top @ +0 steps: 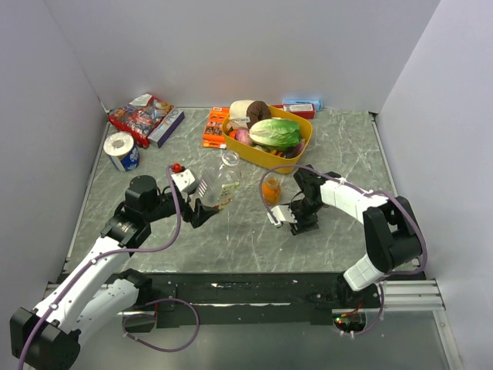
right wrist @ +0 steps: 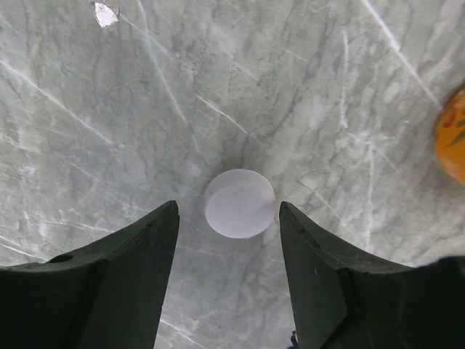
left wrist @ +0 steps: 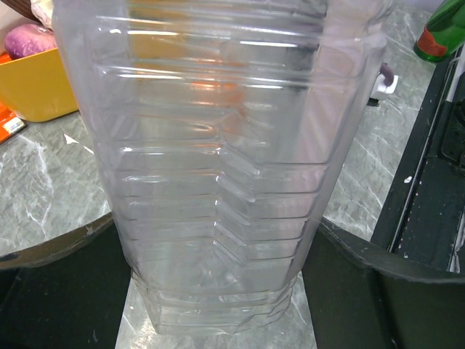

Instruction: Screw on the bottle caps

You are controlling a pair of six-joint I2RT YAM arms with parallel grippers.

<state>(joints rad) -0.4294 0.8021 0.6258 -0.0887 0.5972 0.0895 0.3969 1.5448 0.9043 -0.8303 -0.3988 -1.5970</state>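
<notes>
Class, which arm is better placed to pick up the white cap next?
Right: the right gripper, open, straddles the white cap; the left gripper is clamped on the clear bottle.

I am getting bright, even light from overhead across the top view. The clear bottle (top: pixel 218 189) is throwing only a faint, soft shadow on the marble table (top: pixel 339 146), and the pale walls beyond the bottle are reading flat, without burning out. Through the left wrist camera that bottle is filling the frame, its ribs catching thin white streaks of glare and smearing an orange glow from behind. Everything past the bottle is looking soft, and the left gripper (left wrist: pixel 214 222) is sinking to near-black on either side of it. In the right wrist view the white cap (right wrist: pixel 240 203) is looking dull and pale grey, the marble veins are showing crisp, and the right gripper (right wrist: pixel 227 207) is rendering dark and almost featureless.
</notes>
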